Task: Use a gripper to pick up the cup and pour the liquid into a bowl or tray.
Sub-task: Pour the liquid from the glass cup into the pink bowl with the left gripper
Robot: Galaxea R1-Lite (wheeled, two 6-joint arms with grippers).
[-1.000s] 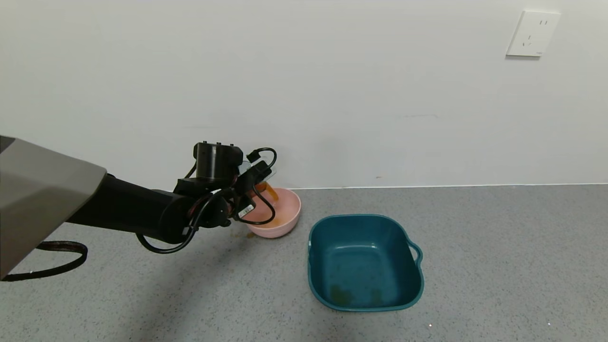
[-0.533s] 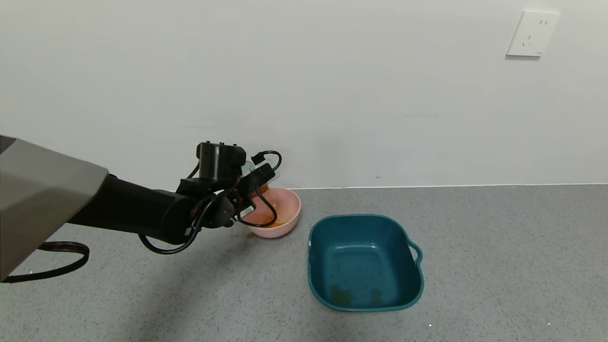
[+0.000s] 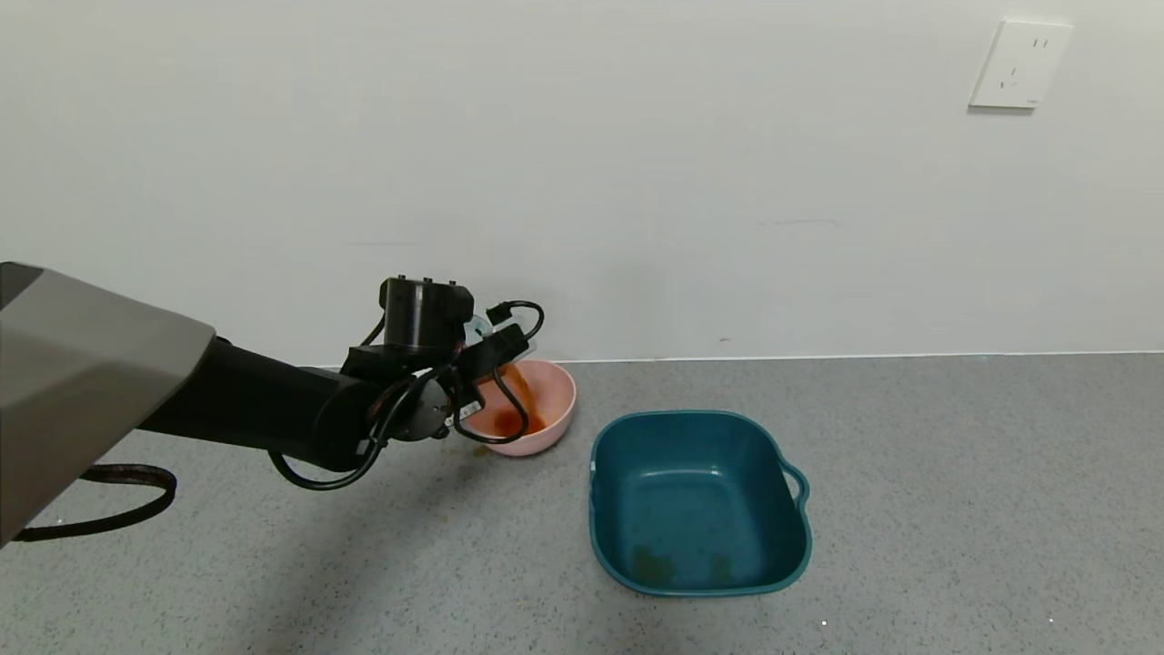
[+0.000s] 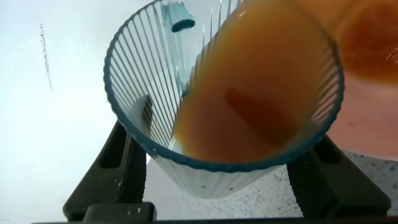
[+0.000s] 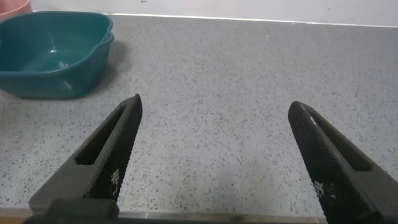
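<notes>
My left gripper is shut on the ribbed pale blue-green cup and holds it tipped over the near-left rim of the pink bowl. Red-brown liquid fills the tilted cup's mouth and runs out in a stream into the bowl, where a red-brown pool lies. In the head view the cup is mostly hidden behind the wrist and cables. The bowl's pink wall shows just beyond the cup's rim. My right gripper is open and empty over bare table top, out of the head view.
A dark teal square tub with a handle stands right of the bowl, with brownish stains on its bottom; it also shows in the right wrist view. A small brown spill marks the table top by the bowl. A white wall lies close behind.
The left gripper has tipped the cup further. The stream into the bowl is stronger and the pool in the bowl is larger and darker red-brown.
</notes>
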